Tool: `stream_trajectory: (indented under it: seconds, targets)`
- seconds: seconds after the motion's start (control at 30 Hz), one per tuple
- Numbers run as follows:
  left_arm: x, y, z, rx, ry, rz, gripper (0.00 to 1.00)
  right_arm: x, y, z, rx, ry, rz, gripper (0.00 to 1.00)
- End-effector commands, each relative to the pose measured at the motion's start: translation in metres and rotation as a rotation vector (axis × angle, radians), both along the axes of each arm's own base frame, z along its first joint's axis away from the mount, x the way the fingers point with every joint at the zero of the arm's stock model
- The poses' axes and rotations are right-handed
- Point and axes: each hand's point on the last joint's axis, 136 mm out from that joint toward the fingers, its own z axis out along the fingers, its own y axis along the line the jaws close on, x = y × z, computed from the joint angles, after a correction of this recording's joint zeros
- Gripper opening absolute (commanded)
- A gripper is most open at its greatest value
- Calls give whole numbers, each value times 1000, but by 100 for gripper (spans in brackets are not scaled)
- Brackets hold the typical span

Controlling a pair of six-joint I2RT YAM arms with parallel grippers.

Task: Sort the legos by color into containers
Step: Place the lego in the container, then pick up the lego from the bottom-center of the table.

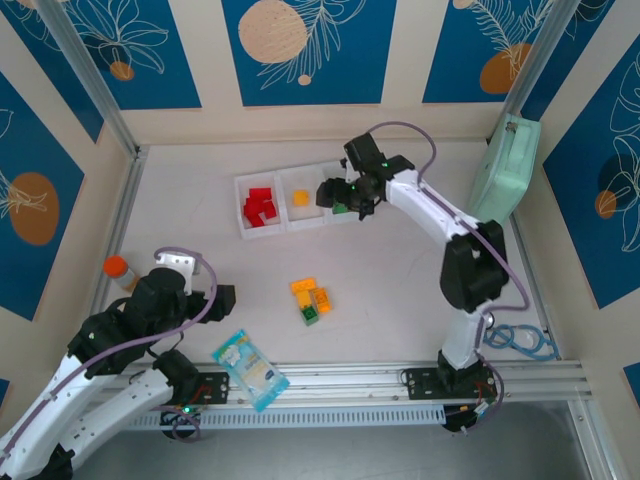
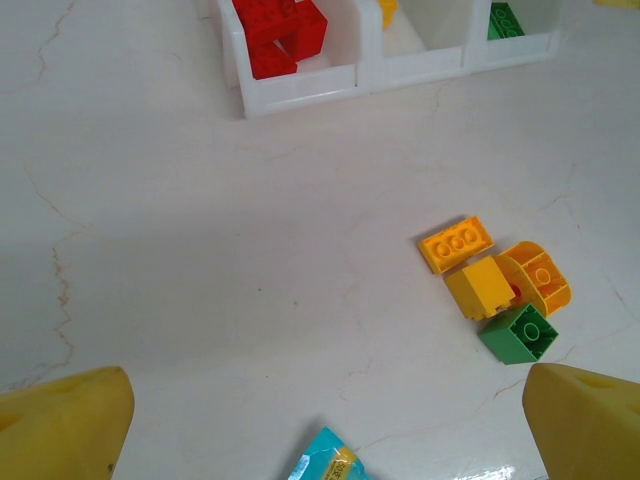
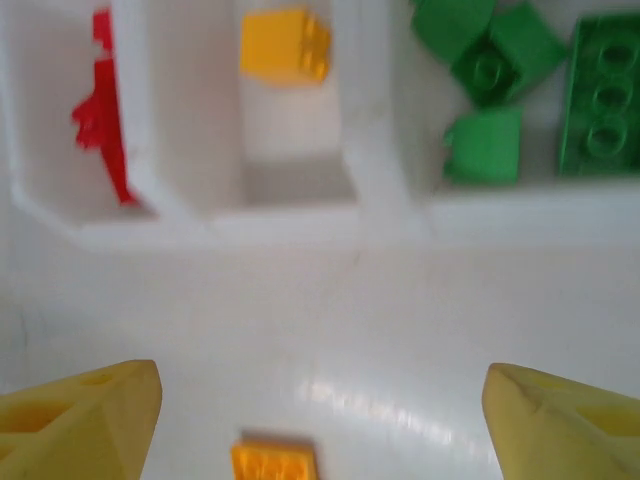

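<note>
The right arm reaches toward the tray with its right gripper wide and empty, while the folded left arm's left gripper is wide too.

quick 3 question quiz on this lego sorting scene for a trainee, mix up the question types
1. True or false: the middle compartment of the white tray holds a single yellow brick.
2. How many of the loose bricks on the table are green? A) none B) one C) three
3. Fill in: the bricks in the compartment nearest the right tool are ___.

Key: 1 true; 2 B; 3 green
</note>
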Motion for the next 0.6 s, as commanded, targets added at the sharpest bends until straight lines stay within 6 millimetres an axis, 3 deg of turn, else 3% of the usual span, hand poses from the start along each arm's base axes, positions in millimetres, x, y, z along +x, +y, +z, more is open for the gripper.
stream_trajectory:
  seconds: [0.0,0.13,0.3,0.4,0.57]
  targets:
    - [1,-1,-1,9,-10,-12,99,-38,3,-9,15,40,18,84]
    - [2,-2,-1,10,-7,-14,99,-96,8,-36,-45,117,84,82]
    - [2,-1,-1,16,-5,-7,99,-150,13,-65,-145,183,151,80]
    - [2,-1,-2,17,-2,-5,99,-167,16,-76,-180,202,183,78]
    - [1,-2,-2,11,-1,-15,99,-174,24,-89,-191,227,212,74]
